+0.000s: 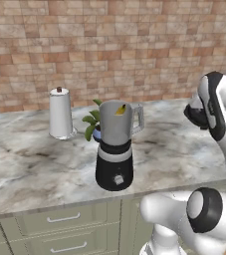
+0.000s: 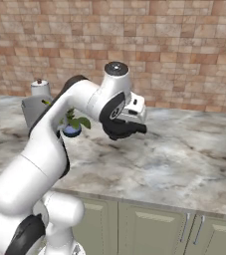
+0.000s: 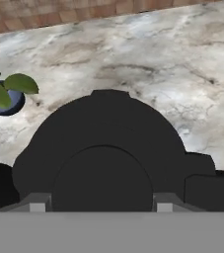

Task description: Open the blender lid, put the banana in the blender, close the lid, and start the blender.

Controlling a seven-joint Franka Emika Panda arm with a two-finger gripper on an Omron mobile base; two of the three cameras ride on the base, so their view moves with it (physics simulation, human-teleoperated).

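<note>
Brick wall behind a marble worktop (image 1: 30, 164). Left base view: blender (image 1: 115, 147) upright, handle to the right, banana (image 1: 120, 110) tilted inside the open jar. Right base view: claw (image 2: 127, 128) clamps the lid (image 2: 119, 130). Hand view: lid (image 3: 103, 158) between the fingertips (image 3: 37, 203), above the worktop.

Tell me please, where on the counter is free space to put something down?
The counter is bare left of the blender, before the white roll, and right of the blender up to the arm. Behind the blender it is crowded: the potted plant stands close.
</note>
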